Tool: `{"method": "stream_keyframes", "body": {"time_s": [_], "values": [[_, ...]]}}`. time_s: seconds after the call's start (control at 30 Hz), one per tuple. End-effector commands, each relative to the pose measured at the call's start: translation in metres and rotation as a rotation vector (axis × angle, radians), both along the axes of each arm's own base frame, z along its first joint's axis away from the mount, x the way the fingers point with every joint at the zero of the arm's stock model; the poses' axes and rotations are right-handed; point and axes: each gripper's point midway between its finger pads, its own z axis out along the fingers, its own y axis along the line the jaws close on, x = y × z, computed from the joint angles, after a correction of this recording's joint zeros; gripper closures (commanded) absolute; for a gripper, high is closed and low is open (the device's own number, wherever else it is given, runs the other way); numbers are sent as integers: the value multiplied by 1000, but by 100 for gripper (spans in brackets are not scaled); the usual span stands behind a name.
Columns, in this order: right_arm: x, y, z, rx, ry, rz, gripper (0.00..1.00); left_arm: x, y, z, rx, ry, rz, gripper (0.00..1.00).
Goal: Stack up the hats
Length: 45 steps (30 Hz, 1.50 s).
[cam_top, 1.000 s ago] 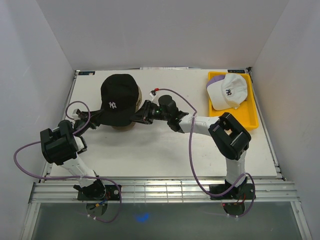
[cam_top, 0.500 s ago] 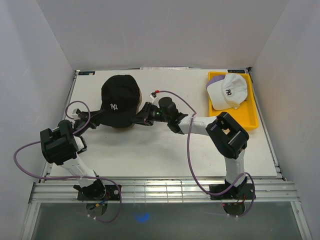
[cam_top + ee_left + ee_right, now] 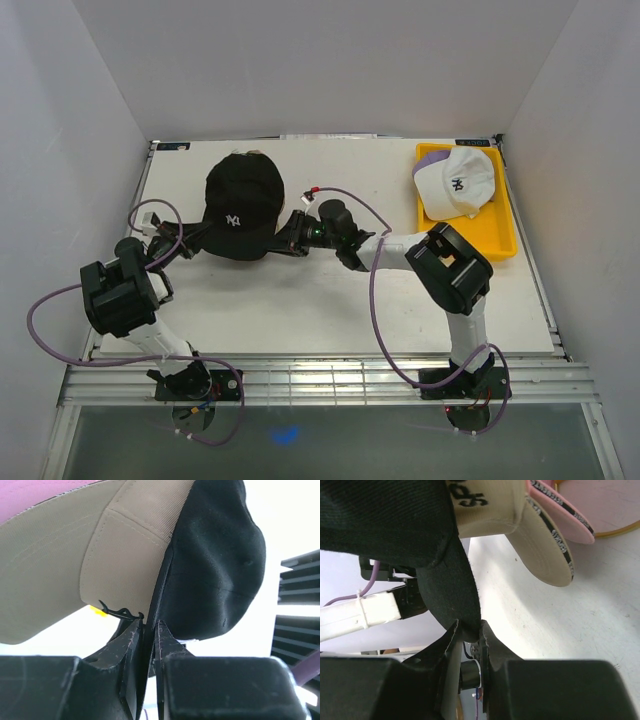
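Observation:
The black cap (image 3: 241, 200) with a white logo lies over the tan cap (image 3: 75, 570) and the pink cap (image 3: 40, 492) at the table's back left, hiding both almost entirely in the top view. My left gripper (image 3: 196, 238) is shut on the black cap's edge (image 3: 215, 570), at its left. My right gripper (image 3: 284, 236) is shut on the black cap's brim (image 3: 450, 595), at its right. In the right wrist view the tan cap (image 3: 495, 505) and the pink brim (image 3: 562, 512) show under the black cap. The white cap (image 3: 462, 182) lies on the purple cap (image 3: 430, 160).
The yellow tray (image 3: 503, 246) at the back right holds the white and purple caps. Purple cables loop from both arms over the table. White walls close in the table on three sides.
Both grippers have carried the black cap a little toward the near edge and down over the tan cap. The tan cap that showed at its right side is now covered.

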Motion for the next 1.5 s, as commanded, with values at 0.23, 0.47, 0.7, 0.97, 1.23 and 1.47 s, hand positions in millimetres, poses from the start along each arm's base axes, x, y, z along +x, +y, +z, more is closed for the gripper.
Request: {"method": "stream_keyframes", "body": {"time_s": [0.23,0.47,0.7,0.97,1.23,1.47], "values": [[3,-25,-62,-162,88,-31,88,0,3,-32,152,78,37,100],[6,-26,-67,-212,72,-16,88,1,7,-54,187,145,70,100],[6,-26,-76,-241,74,-3,88,2,10,-63,215,172,78,100],[10,-24,-76,-269,44,12,84,3,12,-65,239,178,77,98],[14,-21,-72,-280,22,18,81,4,14,-64,265,173,74,65],[14,-21,-73,-279,24,19,82,5,16,-63,303,174,83,47]]}}
